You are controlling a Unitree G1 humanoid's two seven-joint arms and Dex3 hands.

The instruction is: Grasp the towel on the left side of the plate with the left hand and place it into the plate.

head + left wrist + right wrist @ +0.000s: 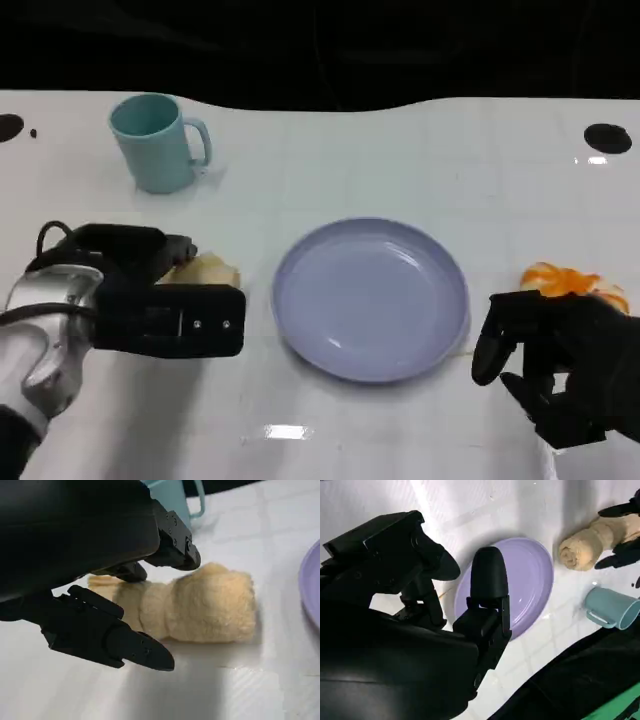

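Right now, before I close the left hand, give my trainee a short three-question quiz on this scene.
1. True or false: the rolled beige terry towel already lies in the round lavender plate.
2. Which hand is at the towel: A) left hand B) right hand?
3. Fill in: the teal handled mug stands on the white table on the far side of the ______.

Key: 1 false, it lies on the table beside the plate; 2 A; 3 towel.
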